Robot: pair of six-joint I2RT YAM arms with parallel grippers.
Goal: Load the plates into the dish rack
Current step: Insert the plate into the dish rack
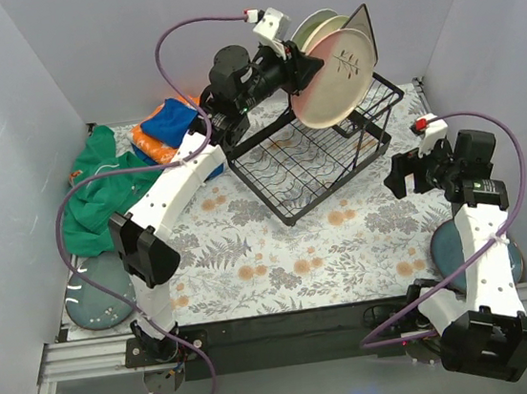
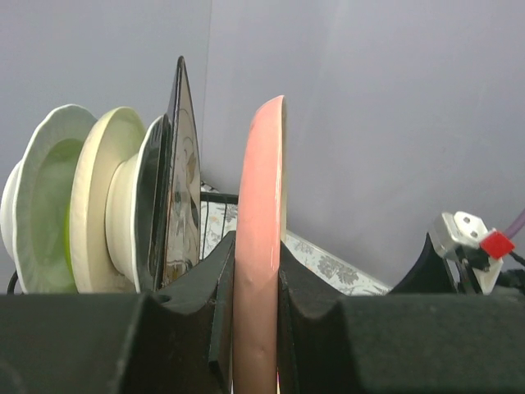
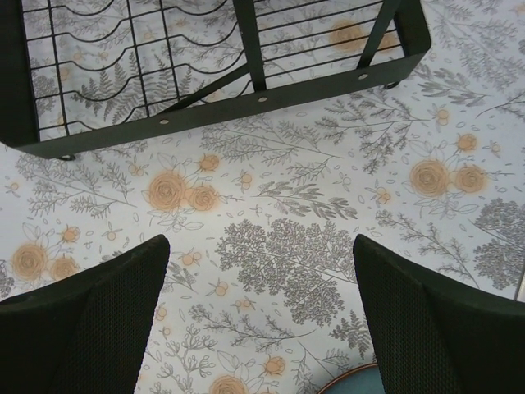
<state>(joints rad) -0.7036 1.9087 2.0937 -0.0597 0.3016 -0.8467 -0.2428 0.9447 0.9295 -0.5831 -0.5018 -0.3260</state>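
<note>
left gripper (image 2: 256, 271) clenched on the edge of a pink-and-cream plate (image 1: 344, 72), holding it upright on its rim over the raised back section of the black wire dish rack (image 1: 308, 167). whether the plate's edge touches the wires cannot be told. just behind it, a gap away, four plates stand on edge in that upper section, packed close: a dark square plate (image 2: 182, 164), a white-rimmed dark round plate, a cream plate (image 2: 98, 189) and a white plate with a green centre (image 2: 41, 205).

right gripper (image 1: 406, 179), jaws spread wide and holding nothing, hangs over the flowered tablecloth (image 3: 287, 205) beside the rack's near right corner. one teal plate (image 1: 448, 251) lies flat on the table, partly under the right arm; a second teal plate (image 1: 98, 294) lies at the near left corner. a green cloth (image 1: 99, 188) and folded orange and blue cloths (image 1: 164, 127) sit left of the rack.
</note>
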